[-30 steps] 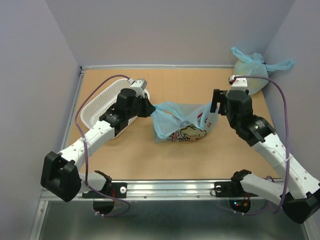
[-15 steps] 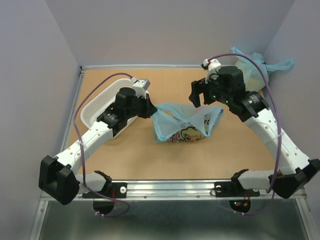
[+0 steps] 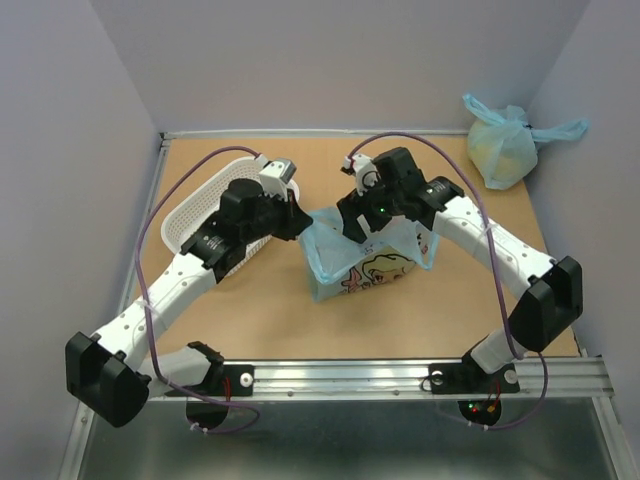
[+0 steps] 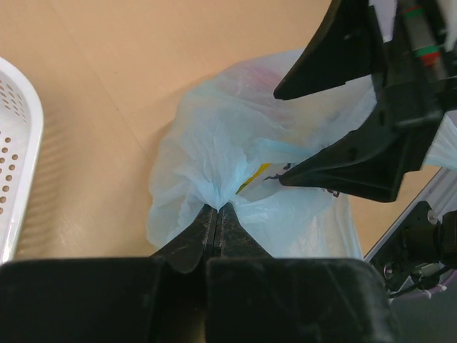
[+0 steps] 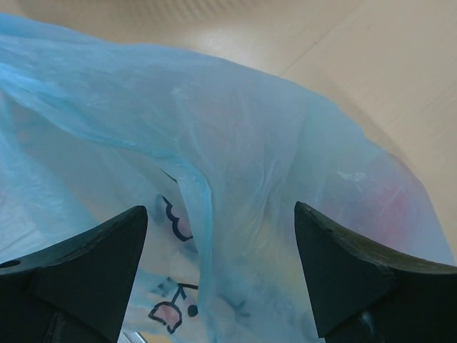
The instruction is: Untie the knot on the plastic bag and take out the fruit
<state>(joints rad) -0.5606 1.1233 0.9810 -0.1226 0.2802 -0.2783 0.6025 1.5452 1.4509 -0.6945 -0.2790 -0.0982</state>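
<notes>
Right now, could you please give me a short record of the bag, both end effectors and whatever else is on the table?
bag: thin translucent light blue plastic bag with cartoon print, mid-table
left end effector: shut on the bag's left edge
right end effector: open, poised over the bag
fruit: faint red patch seen through the plastic
other: white perforated basket at left; plain light blue tied bag, far right corner
</notes>
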